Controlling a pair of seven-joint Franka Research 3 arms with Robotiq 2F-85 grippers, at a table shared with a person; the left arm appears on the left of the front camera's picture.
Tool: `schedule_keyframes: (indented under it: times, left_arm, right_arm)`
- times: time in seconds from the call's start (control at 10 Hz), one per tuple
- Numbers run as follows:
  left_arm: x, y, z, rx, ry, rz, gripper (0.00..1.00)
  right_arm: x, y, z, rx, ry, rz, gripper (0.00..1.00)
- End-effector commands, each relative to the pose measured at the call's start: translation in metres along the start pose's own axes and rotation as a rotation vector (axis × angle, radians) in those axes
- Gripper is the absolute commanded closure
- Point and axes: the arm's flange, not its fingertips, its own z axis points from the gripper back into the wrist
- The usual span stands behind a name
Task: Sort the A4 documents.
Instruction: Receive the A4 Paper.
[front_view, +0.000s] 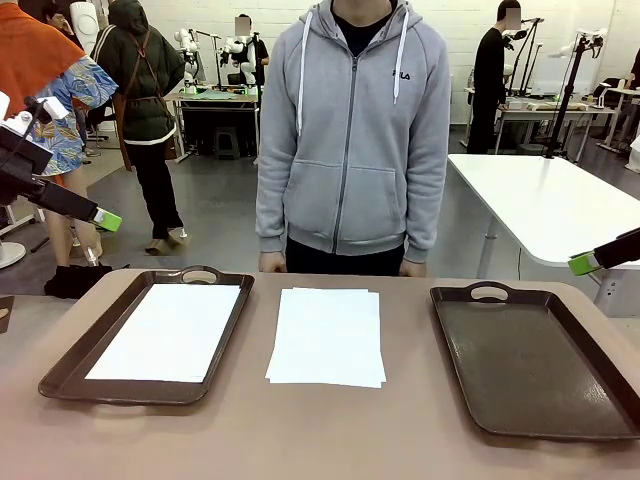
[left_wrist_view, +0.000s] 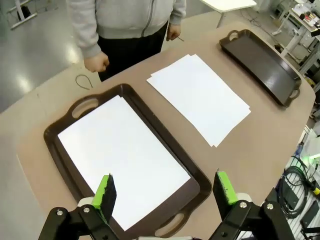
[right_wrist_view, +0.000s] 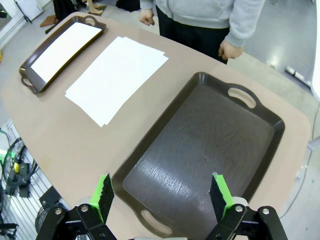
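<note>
A small stack of white A4 documents (front_view: 327, 335) lies on the table's middle, its sheets slightly fanned (left_wrist_view: 199, 96) (right_wrist_view: 116, 77). One more white sheet (front_view: 168, 330) lies flat in the left dark brown tray (front_view: 62, 372). My left gripper (left_wrist_view: 166, 192) hovers open high above that tray's near end (left_wrist_view: 192, 192); a green fingertip (front_view: 108, 221) shows at the picture's left. My right gripper (right_wrist_view: 162, 194) hangs open above the bare right tray (right_wrist_view: 200, 145), its green fingertip (front_view: 582, 263) at the right edge. Nothing is between either gripper's fingers.
A person in a grey hoodie (front_view: 350, 130) stands at the table's far side, fists (left_wrist_view: 96, 62) resting near the edge. A white table (front_view: 550, 205) stands behind on the right. Cables (left_wrist_view: 300, 180) hang beside the table's edge.
</note>
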Motion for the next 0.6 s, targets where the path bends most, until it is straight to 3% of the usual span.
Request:
schedule_keyframes:
  times: [0.0,0.5]
  left_arm:
    - [-0.010,0.000,-0.014,0.002,-0.079,0.016,0.00]
    - [-0.014,0.010,-0.015,-0.129,-0.015,0.041,0.00]
  right_arm:
    - [0.000,-0.001,-0.001,0.013,-0.003,0.000,0.00]
    - [0.000,-0.001,-0.001,0.013,-0.003,0.000,0.00]
